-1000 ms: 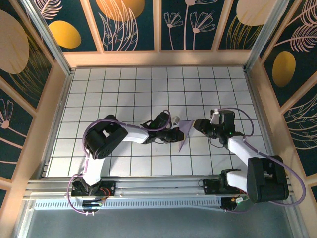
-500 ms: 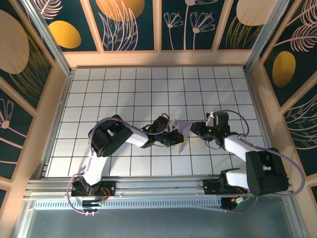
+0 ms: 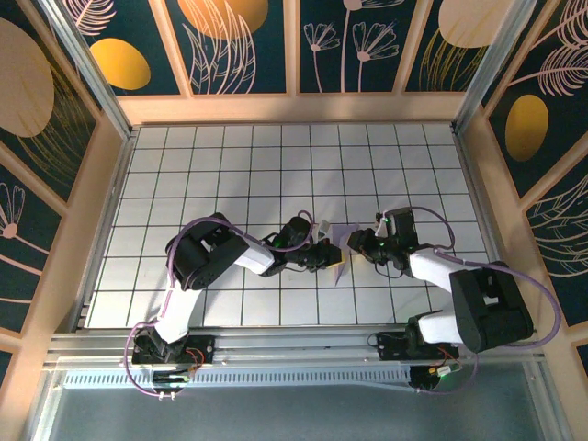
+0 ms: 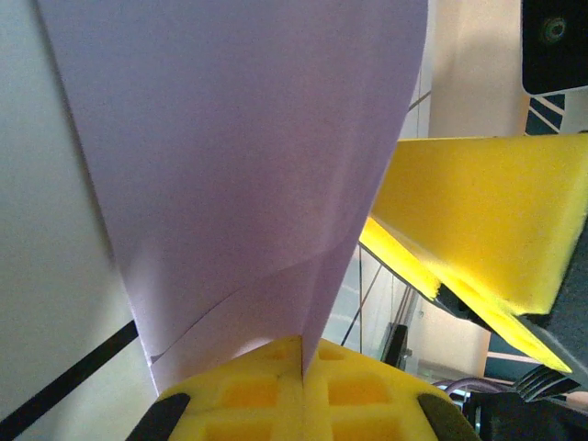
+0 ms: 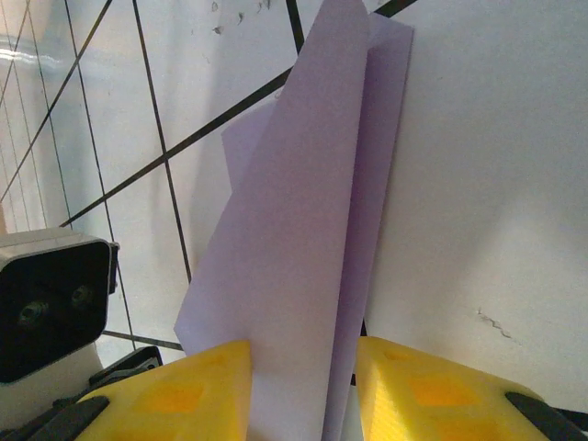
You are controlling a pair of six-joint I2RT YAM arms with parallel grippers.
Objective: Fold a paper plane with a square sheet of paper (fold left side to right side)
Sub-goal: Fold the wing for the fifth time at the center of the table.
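Right gripper (image 3: pixel 360 244) closer in | left gripper (image 3: pixel 329 254) clamps upright folded lavender paper sheet (image 3: pixel 343 239) | right's jaws flank it, grip unclear | white gridded tabletop (image 3: pixel 230 165), dark floral wall panels (image 3: pixel 248 46)

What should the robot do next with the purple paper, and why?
Probably close the right gripper on it. The folded purple paper stands loosely between its yellow pads, with the layers gaping, while the left gripper pinches the other end. Squeezing should flatten the fold.

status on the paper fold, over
Left gripper shut on folded lavender paper sheet. Right gripper straddles it, grip unclear. Nothing blocking.
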